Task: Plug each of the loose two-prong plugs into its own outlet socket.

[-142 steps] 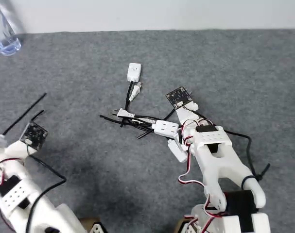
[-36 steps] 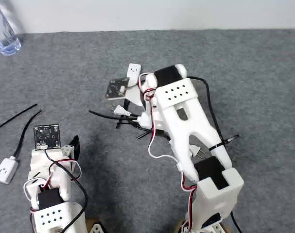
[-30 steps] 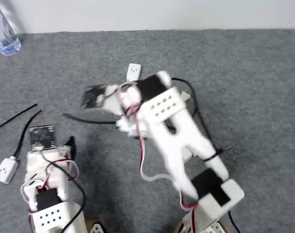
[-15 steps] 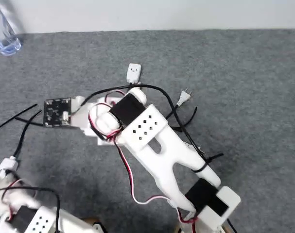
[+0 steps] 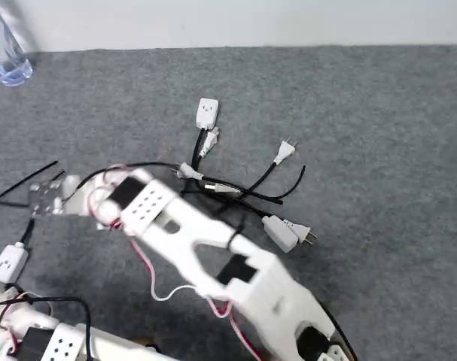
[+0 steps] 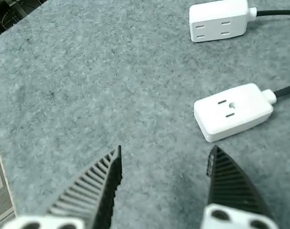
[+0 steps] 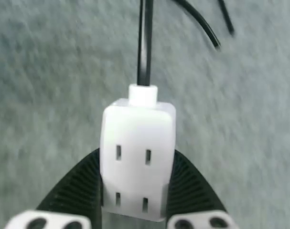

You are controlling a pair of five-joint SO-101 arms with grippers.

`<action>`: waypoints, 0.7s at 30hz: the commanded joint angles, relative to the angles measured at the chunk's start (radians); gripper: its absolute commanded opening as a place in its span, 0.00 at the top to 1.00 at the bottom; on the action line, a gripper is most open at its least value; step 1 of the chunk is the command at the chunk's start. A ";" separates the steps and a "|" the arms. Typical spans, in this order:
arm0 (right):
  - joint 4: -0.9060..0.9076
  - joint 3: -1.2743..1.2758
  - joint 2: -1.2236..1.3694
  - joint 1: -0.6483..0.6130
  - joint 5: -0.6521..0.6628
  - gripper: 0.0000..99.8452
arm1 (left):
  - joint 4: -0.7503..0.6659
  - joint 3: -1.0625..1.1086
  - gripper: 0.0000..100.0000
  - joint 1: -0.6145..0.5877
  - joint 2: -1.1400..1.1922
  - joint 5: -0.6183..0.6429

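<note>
In the right wrist view my right gripper is shut on a white outlet socket with a black cord, just above the grey carpet. In the high view the right arm stretches to the far left, its wrist above black cords. My left gripper is open over the carpet, with two white sockets lying ahead of it. Loose plugs lie mid-table: a small one, one beside a blocky white socket, and two more near another socket.
A further white socket lies at the left edge, near the left arm's base. Black cords tangle in the middle. A clear bottle stands in the far left corner. The carpet's right half is open.
The right arm has swung from the cable tangle across to the far left. The left arm has drawn back into the near left corner. The plugs in the middle are uncovered.
</note>
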 commanded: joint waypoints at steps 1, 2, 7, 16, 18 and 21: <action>-0.027 -0.245 0.130 -0.065 -0.008 0.99 | 0.002 -0.008 0.72 -0.003 -0.011 -0.012; -0.027 -0.299 0.173 -0.077 -0.008 0.99 | 0.002 -0.008 0.72 -0.003 -0.011 -0.012; 0.007 -0.566 0.341 -0.117 -0.011 0.93 | 0.003 -0.007 0.72 -0.003 -0.011 -0.012; 0.303 -0.879 0.401 -0.148 -0.071 0.52 | 0.006 0.008 0.72 0.038 -0.011 -0.014; 0.326 -0.893 0.400 -0.140 -0.071 0.57 | 0.006 0.010 0.72 0.046 -0.011 -0.014; 0.367 -0.913 0.392 -0.113 -0.071 0.60 | 0.006 0.010 0.72 0.046 -0.011 -0.014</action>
